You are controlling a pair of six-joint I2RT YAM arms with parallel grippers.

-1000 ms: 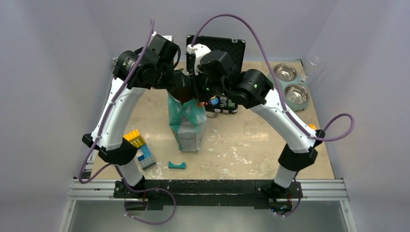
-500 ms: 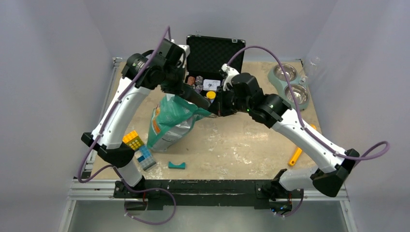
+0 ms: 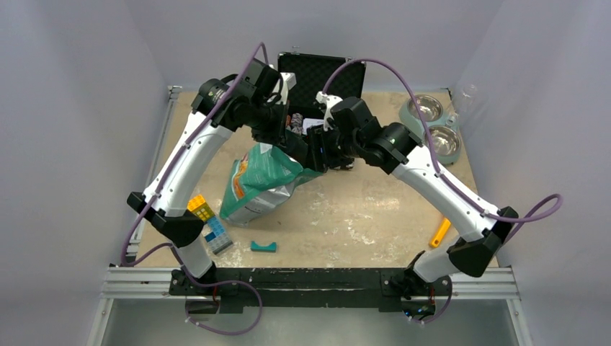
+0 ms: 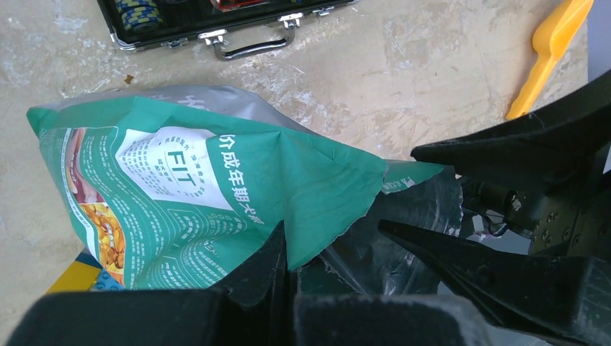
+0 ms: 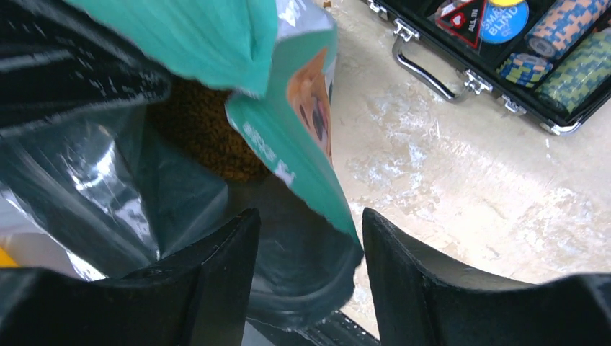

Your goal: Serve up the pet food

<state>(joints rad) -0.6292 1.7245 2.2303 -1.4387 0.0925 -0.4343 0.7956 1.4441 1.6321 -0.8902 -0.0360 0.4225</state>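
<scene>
The left fingers [image 4: 256,281] are clamping shut on the torn top edge of the teal dog-food bag [image 4: 194,187], holding its mouth up, while the right fingers [image 5: 216,270] are standing apart astride the opposite lip, gripping nothing, probably to spread it. The kibble [image 5: 205,137] is lying deep inside, just beyond the right fingers. Farther out, the open poker-chip case [image 5: 555,65] is crowding the bag, and the right arm [image 3: 432,180] is lying between bag and steel bowls [image 3: 432,124].

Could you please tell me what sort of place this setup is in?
Probably a robotics lab test cell: plain pale enclosure walls, an aluminium frame rail in front, and unrelated staged props: a teal-green foil pet food bag, twin steel pet bowls, a black poker-chip case.
</scene>
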